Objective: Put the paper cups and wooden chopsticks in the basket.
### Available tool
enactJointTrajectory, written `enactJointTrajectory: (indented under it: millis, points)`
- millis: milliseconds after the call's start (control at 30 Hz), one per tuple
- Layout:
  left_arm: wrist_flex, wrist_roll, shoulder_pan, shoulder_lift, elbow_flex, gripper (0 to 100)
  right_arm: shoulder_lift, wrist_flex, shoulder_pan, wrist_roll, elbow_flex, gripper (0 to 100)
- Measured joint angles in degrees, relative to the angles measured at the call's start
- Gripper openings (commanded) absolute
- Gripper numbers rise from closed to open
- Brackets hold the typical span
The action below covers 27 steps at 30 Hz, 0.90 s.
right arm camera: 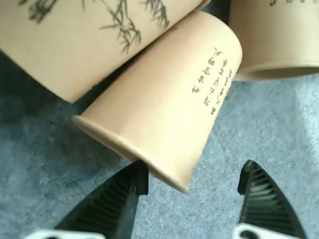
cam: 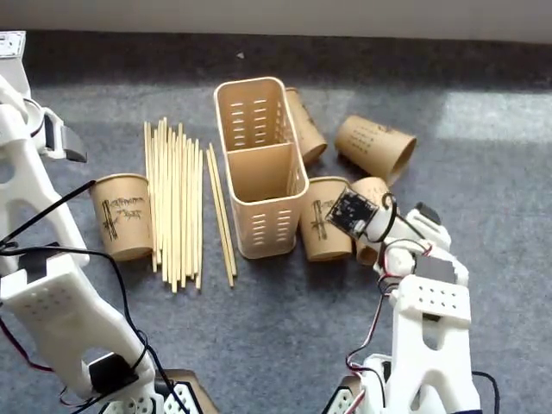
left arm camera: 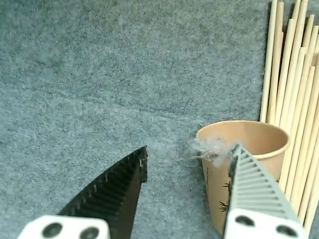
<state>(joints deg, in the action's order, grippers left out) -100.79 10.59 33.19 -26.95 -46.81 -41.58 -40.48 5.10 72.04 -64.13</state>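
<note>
Right fingers (right arm camera: 109, 204) hang open over the tipped cup (right arm camera: 159, 104) lying just right of the basket (cam: 276, 228); best straddle its rim squarely, then close gently. Left fingers (left arm camera: 114, 189), also open, hover beside another tipped cup (left arm camera: 244, 144).

The high camera looked steeply down from overhead on the grey carpet (cam: 285, 328) and the basket (cam: 259, 226). The left wrist camera hung close above a lying cup (left arm camera: 259, 139) and chopsticks (left arm camera: 294, 74), both shared with the high view. The right wrist camera sat nearly against a lying cup (right arm camera: 159, 109).
</note>
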Motion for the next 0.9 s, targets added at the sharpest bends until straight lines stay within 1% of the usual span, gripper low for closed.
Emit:
enactJointTrajectory:
  millis: [133,200,267,333,367,433,500,600,733,900]
  points:
    - [0.0,0.0,0.0,0.0,0.0,28,0.0,3.4,-0.4,-1.6,-3.3,29.2]
    - [0.0,0.0,0.0,0.0,0.0,28,0.0,4.7,-0.5,-4.3,-3.4,28.9]
    - [0.0,0.0,0.0,-0.4,0.0,28,0.0,7.9,-0.5,-8.8,-3.6,28.6]
    - [0.0,0.0,-0.1,-1.5,0.4,28,0.0,12.3,-0.5,-14.6,-4.3,22.8]
    - [0.0,0.0,-0.2,-2.5,0.5,28,0.0,14.1,-0.5,-17.2,-5.1,17.3]
    - [0.0,-1.1,-0.9,-4.8,0.7,28,0.0,16.1,-0.5,-19.9,-6.9,7.5]
    - [0.0,-4.5,-1.9,-6.9,0.8,28,0.0,16.8,-1.1,-19.9,-8.6,2.9]
    - [0.1,-8.8,-3.3,-8.9,0.8,28,-1.0,17.7,-2.3,-18.2,-10.9,2.8]
    - [0.1,-13.7,-3.9,-10.6,1.0,29,-1.0,17.8,-2.4,-19.2,-11.7,0.5]
    - [0.1,-17.4,-3.9,-11.3,6.9,29,-1.1,17.8,-2.3,-19.6,-12.0,0.5]
